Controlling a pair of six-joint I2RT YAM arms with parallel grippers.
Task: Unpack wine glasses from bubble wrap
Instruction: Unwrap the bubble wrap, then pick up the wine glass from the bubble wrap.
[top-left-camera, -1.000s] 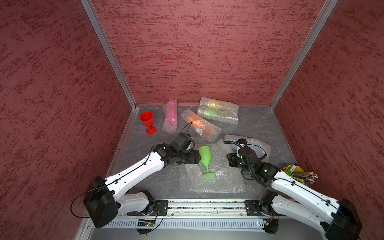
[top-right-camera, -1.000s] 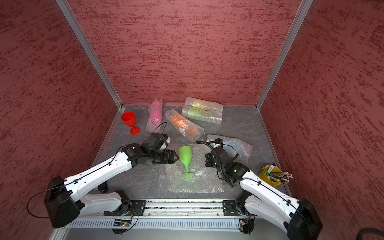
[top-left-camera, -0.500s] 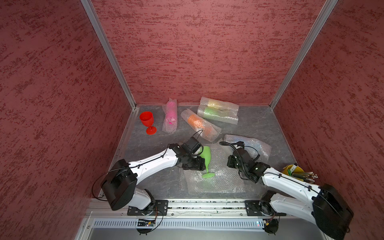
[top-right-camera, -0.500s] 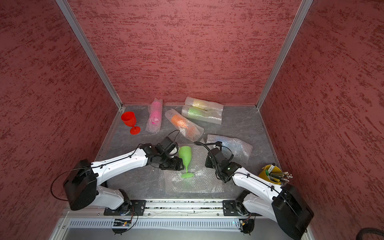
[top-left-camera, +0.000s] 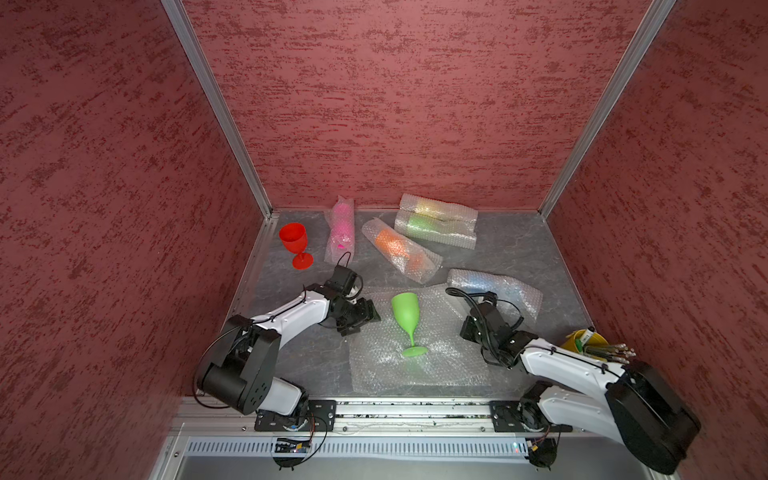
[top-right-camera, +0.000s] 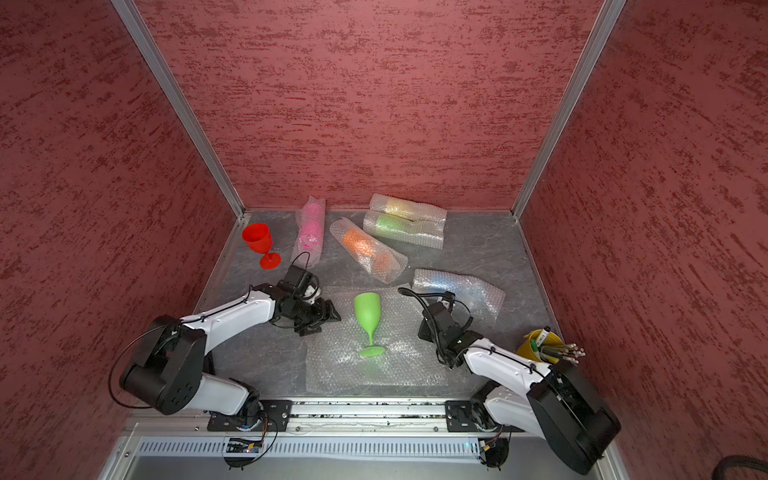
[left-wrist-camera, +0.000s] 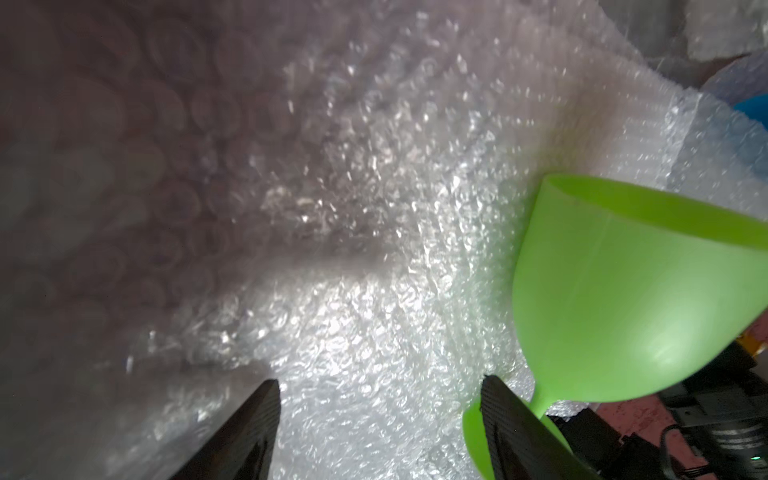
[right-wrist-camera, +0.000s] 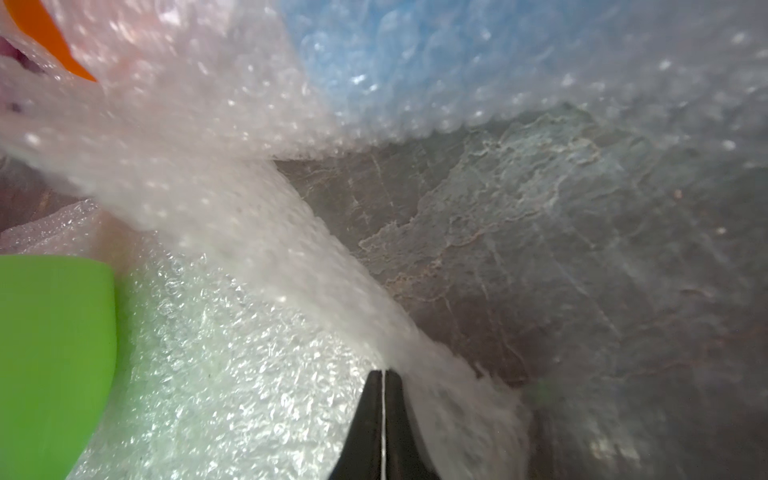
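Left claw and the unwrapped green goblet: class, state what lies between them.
Only the flat bubble wrap sheet lies between the open left claw and the green goblet. The left wrist view shows it best.

Green goblet (right-wrist-camera: 54, 353) (cut off), bubble wrap (right-wrist-camera: 199, 178) blurred
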